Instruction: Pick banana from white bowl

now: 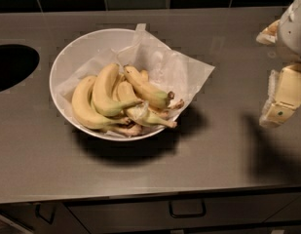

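1. At the table's far left edge is a dark round opening (11,65), cut off by the frame. I leave it alone
2. Left of the table's middle, nearer the back edge than the front, sits the white bowl (67,57). It is lined with paper (186,72) that spills over the rim toward the right edge. The bananas (103,89) lie heaped inside, and the top banana (145,89) points its stem right
3. At the right edge my claw (263,80) hangs over bare table, fingers spread wide with nothing between them, well apart from the bowl
4. I judge the reach is only starting. Next I must carry the claw left over the bowl, line it across the top banana, then lower and pinch without catching the paper
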Available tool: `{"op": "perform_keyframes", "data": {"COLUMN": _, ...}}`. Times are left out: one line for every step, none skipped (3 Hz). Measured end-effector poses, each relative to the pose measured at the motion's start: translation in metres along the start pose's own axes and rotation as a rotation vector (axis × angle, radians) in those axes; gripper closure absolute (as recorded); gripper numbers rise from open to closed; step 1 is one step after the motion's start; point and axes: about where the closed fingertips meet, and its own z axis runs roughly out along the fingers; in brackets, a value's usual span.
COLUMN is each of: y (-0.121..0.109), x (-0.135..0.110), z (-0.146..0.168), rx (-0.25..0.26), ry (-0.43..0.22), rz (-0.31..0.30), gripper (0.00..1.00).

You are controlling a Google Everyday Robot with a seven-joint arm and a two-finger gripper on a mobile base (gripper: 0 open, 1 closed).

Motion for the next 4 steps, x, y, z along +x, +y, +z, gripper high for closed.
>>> {"op": "perform_keyframes", "data": {"y": 0.0, "x": 0.0, "z": 0.0, "rx": 0.0, "ry": 0.0, "rz": 0.0, "gripper": 0.0}}
{"op": "perform_keyframes", "data": {"y": 0.009, "x": -0.027, "z": -0.003, "rx": 0.002, "ry": -0.03, "rz": -0.041, "gripper": 0.0}}
{"op": "perform_keyframes", "data": {"y": 0.027, "x": -0.076, "z": -0.01, "rx": -0.004, "ry": -0.1, "rz": -0.131, "gripper": 0.0}}
{"op": "perform_keyframes", "data": {"y": 0.027, "x": -0.076, "z": -0.01, "rx": -0.004, "ry": -0.1, "rz": -0.131, "gripper": 0.0}}
